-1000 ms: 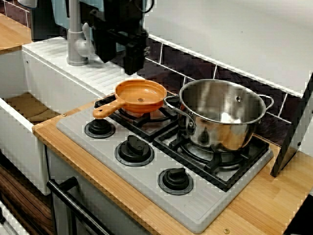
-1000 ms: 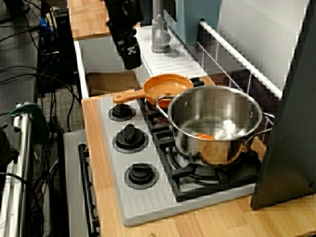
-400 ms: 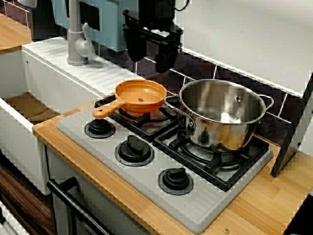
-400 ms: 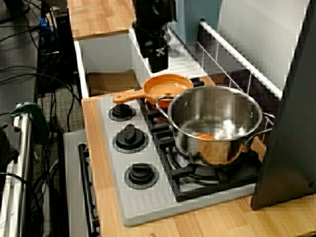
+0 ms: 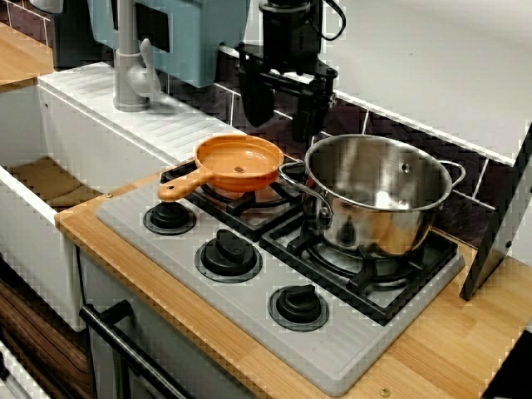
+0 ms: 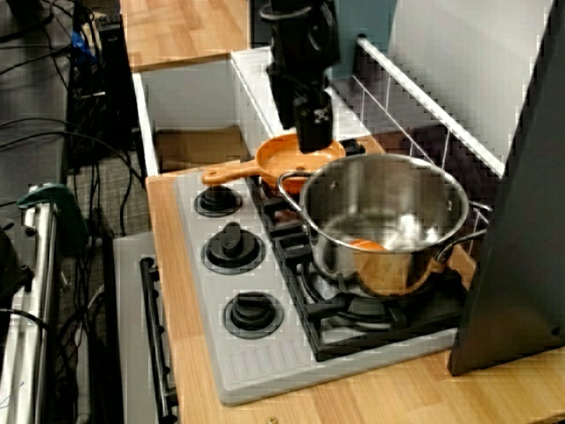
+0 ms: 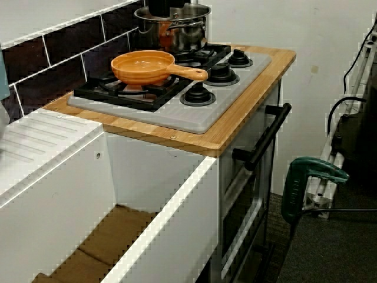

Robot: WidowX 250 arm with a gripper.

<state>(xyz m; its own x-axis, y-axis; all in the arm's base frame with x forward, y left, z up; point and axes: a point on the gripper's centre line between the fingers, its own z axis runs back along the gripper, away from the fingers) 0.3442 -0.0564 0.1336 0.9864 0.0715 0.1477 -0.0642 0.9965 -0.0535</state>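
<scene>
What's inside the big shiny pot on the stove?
In the side view, the pot shows a small orange patch low inside; object or reflection, I cannot tell. Its near wall hides the rest of the bottom.

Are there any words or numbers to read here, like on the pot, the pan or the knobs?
None can be read.
White mark on the gripper, seen in the side view: too blurred to read.
Pot, pan, knobs: no writing visible.
</scene>
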